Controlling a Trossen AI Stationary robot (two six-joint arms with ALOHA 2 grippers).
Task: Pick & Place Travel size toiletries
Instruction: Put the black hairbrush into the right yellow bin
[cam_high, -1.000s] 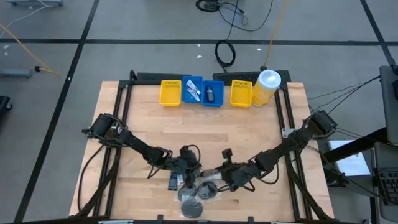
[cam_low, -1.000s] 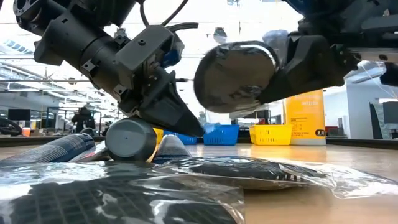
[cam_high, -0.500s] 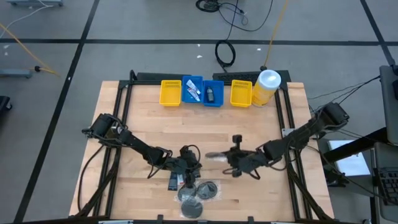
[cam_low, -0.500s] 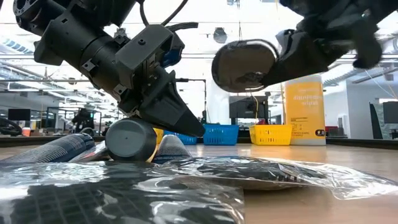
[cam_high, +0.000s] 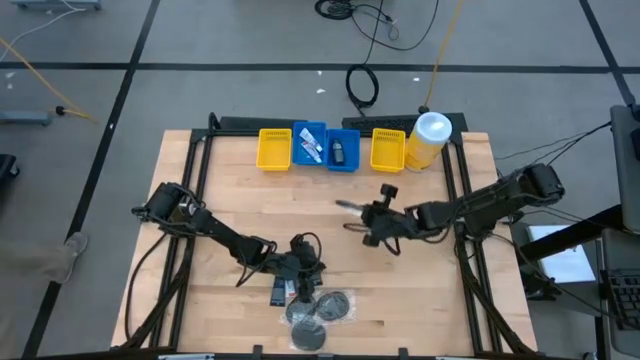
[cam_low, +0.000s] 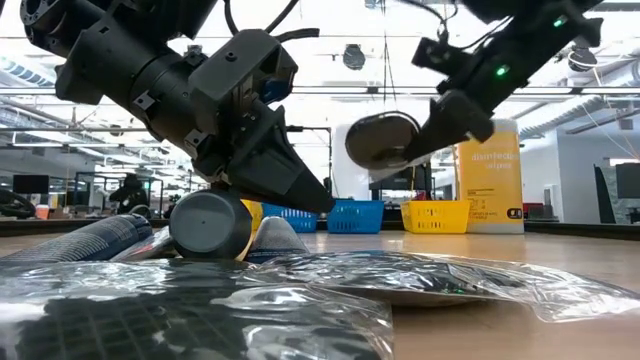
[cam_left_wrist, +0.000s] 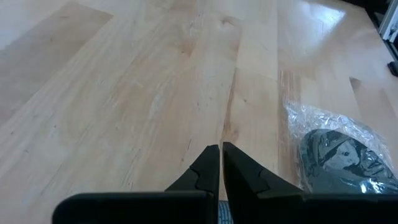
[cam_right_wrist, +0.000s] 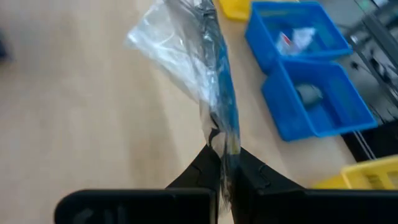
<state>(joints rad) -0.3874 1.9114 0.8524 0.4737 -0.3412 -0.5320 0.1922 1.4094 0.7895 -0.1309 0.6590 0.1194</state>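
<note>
The right gripper (cam_high: 358, 212) is clamped on the edge of a wrapped puff (cam_right_wrist: 205, 81), carrying it in the air over the middle of the table (cam_high: 230, 190), short of the row of bins at the far edge. The puff hangs edge-on from the fingertips, its clear wrapper (cam_right_wrist: 163, 38) trailing ahead of them. The left gripper (cam_left_wrist: 220, 163) is closed on nothing and rests low by the pile of remaining toiletries near the front edge: three more puffs (cam_high: 333, 305) in wrap, a dark packet (cam_high: 278, 293) and what looks like a tube, though the arm hides most of it. The blue bins (cam_high: 325, 147) each hold an item already; the two yellow bins (cam_high: 274, 149) look empty from above. To do this step well, keep the pinch firm, since the grip is on thin film and could slip. Bring the puff fully over one bin, lower until the wrapper clears the rim, then release, so the loose plastic does not catch on a wall.
</note>
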